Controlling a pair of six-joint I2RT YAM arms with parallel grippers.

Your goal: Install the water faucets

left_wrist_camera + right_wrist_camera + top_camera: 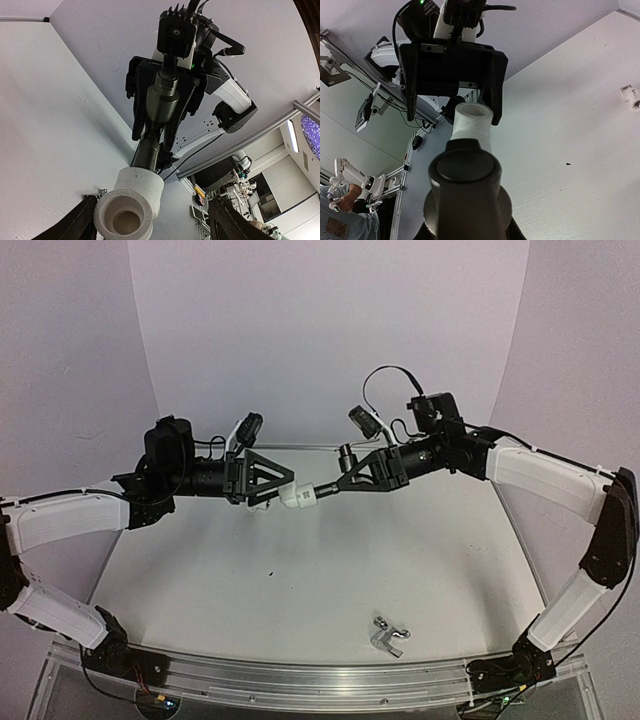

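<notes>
Carefully, with my right gripper (340, 481) clenched on the dark grey-black metal faucet (162, 100) held mid-air, I'd close my left gripper (278, 490), its jaws spread and seemingly unclamped, squarely on the white plastic pipe fitting (131, 200) at the faucet's tip before twisting.

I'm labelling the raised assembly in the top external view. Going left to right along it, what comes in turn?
Black left gripper → white plastic pipe fitting → dark grey-black metal faucet → black right gripper.

Left pincer (274, 490) agape, facing the clenched right pincer (340, 483) mid-air.
</notes>
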